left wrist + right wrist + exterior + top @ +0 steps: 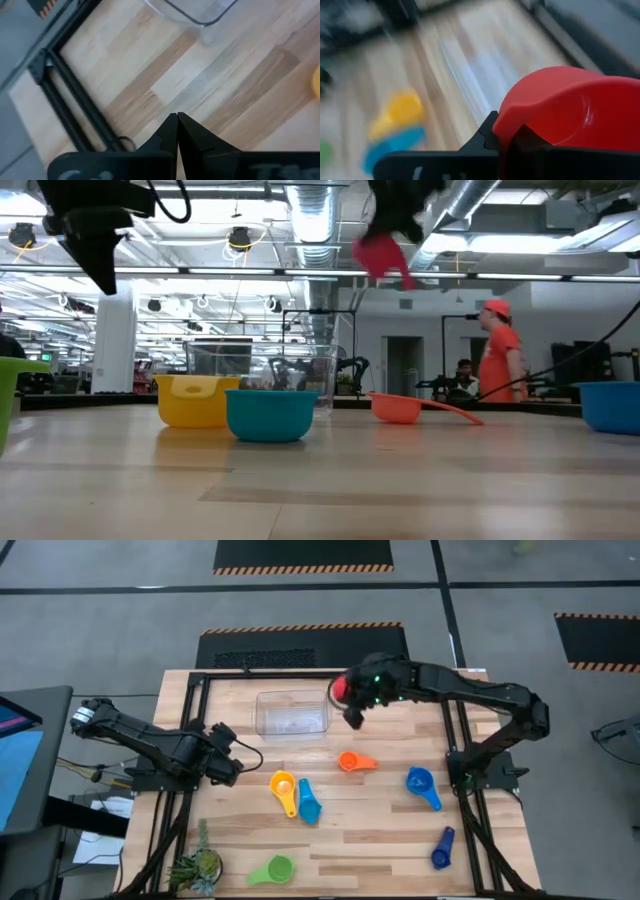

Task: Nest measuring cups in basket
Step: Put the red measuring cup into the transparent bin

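Observation:
My right gripper (350, 705) hangs above the table just right of the clear basket (292, 712), shut on the red measuring cup (342, 688), which shows high in the air in the low view (380, 255). The basket stands on its flat bottom. On the wood lie the orange (350, 761), yellow (283, 783), light blue (308, 805), blue (420, 782), dark blue (441, 850) and green (275, 870) cups. My left gripper (228, 758) waits shut (177, 119) over the table's left part, near a basket corner (200, 10). My right gripper (506, 131) holds the red cup by the wall of its bowl (507, 117): one finger (487, 135) stands outside and the other (525, 140) inside the hollow. The cup is lifted clear of the table, tilted, and its handle (403, 275) points down and sideways.
Black frame rails run along the table's left (190, 730) and right (455, 740) sides. A small potted plant (197, 865) stands at the near left corner. A person in orange (500, 360) stands in the room beyond the table. Bare wood lies between the basket and the orange cup.

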You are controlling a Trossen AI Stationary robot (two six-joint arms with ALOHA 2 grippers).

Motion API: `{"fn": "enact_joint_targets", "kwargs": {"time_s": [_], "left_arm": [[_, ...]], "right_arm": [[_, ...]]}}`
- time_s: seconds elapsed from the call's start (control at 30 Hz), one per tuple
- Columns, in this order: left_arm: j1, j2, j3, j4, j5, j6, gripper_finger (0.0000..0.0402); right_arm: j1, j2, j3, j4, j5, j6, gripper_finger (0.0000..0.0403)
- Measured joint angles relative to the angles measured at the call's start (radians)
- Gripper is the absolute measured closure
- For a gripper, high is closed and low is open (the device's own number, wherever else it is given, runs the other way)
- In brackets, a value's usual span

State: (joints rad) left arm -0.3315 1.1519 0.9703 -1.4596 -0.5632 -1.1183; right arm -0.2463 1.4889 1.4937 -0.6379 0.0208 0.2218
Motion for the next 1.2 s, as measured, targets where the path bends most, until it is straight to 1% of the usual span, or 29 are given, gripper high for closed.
{"fn": "enact_joint_targets", "kwargs": {"time_s": [0.1, 0.2, 0.3, 0.4, 0.5, 0.63, 0.7, 0.77, 0.87, 1.2], "left_arm": [[-0.017, 0.0, 0.0, -0.024, 0.0, 0.007, 0.0401], [-0.027, 0.0, 0.0, -0.019, -0.009, 0.006, 0.0402], [-0.029, 0.0, 0.0, -0.005, -0.03, 0.012, 0.0401], [-0.029, 0.0, 0.0, -0.009, -0.055, 0.012, 0.0401], [-0.029, 0.0, 0.0, -0.009, -0.062, 0.012, 0.0401], [-0.029, 0.0, 0.0, -0.011, -0.051, 0.014, 0.0401], [-0.029, 0.0, 0.0, -0.018, -0.044, 0.014, 0.0401], [-0.029, 0.0, 0.0, -0.017, -0.045, 0.014, 0.0401], [-0.029, 0.0, 0.0, -0.016, -0.047, 0.014, 0.0401], [-0.029, 0.0, 0.0, -0.016, -0.047, 0.036, 0.0401]], "right_arm": [[0.019, 0.041, 0.086, 0.101, 0.0, 0.042, 0.0392], [0.033, 0.111, 0.164, 0.208, 0.0, 0.09, 0.0392], [0.045, 0.2, 0.252, 0.326, 0.0, 0.12, 0.0392], [0.051, 0.313, 0.358, 0.364, 0.002, 0.153, 0.0392], [0.05, 0.424, 0.467, 0.339, 0.001, 0.208, 0.0392], [0.043, 0.546, 0.608, 0.176, 0.002, 0.292, 0.0392], [0.041, 0.598, 0.662, 0.089, 0.004, 0.322, 0.0392], [0.04, 0.642, 0.701, 0.042, 0.005, 0.351, 0.0392], [0.041, 0.692, 0.734, 0.042, 0.004, 0.39, 0.0392], [0.041, 0.831, 0.736, 0.011, 0.006, 0.56, 0.0394]]}}
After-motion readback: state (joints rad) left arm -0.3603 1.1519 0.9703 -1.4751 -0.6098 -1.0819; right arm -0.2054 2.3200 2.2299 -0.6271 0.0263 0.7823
